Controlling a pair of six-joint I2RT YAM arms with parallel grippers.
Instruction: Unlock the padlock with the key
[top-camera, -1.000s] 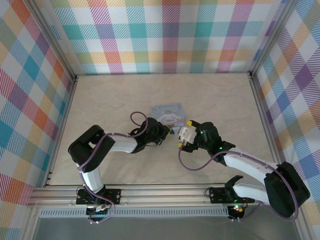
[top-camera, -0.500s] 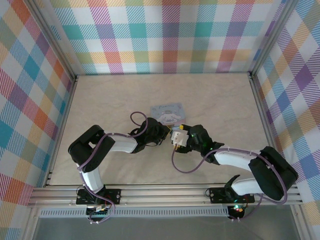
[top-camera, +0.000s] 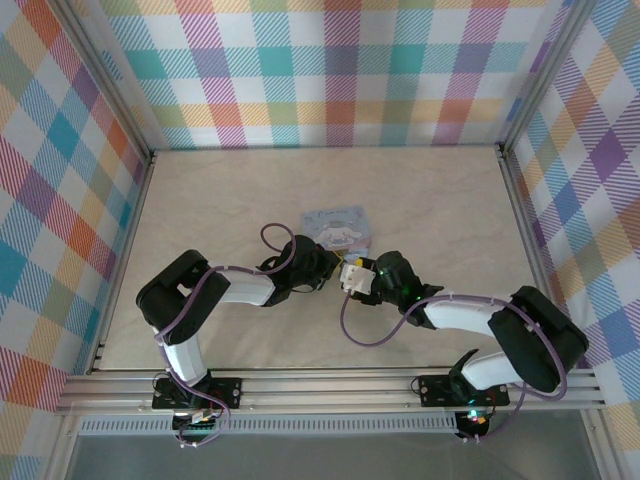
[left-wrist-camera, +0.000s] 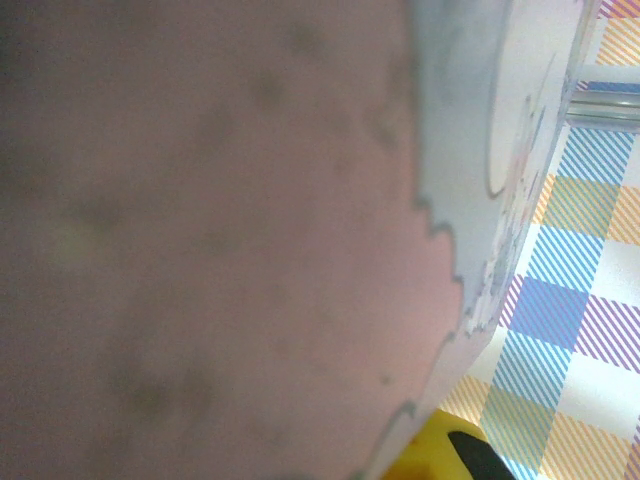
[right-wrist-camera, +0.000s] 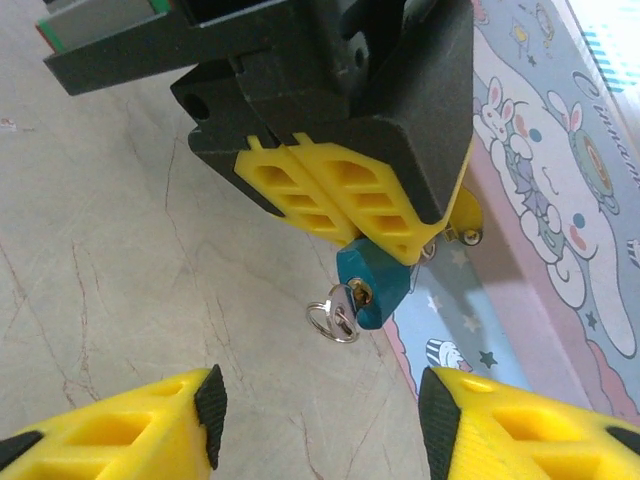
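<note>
A small teal padlock (right-wrist-camera: 378, 285) with a brass keyhole pokes out from under my left gripper (right-wrist-camera: 395, 240), whose yellow fingers are shut on it. A silver key (right-wrist-camera: 340, 305) with a wire ring sits in that keyhole. The padlock hangs at the edge of a light-blue flat box (right-wrist-camera: 560, 200) printed with a white cartoon character. My right gripper (right-wrist-camera: 320, 400) is open, its pads (right-wrist-camera: 210, 405) spread wide just short of the key. From above, the left gripper (top-camera: 333, 262) and right gripper (top-camera: 350, 276) meet at the box's near edge (top-camera: 335, 222). The left wrist view is blurred, with the box's edge (left-wrist-camera: 470, 120) very close.
Pale marbled tabletop (top-camera: 430, 200) lies all around the box. Plaid walls (top-camera: 330, 70) close off the back and both sides. The two forearms angle in from the near rail (top-camera: 320, 385).
My right gripper has slid left toward the left gripper and now faces the key. The left arm and the box have stayed put.
</note>
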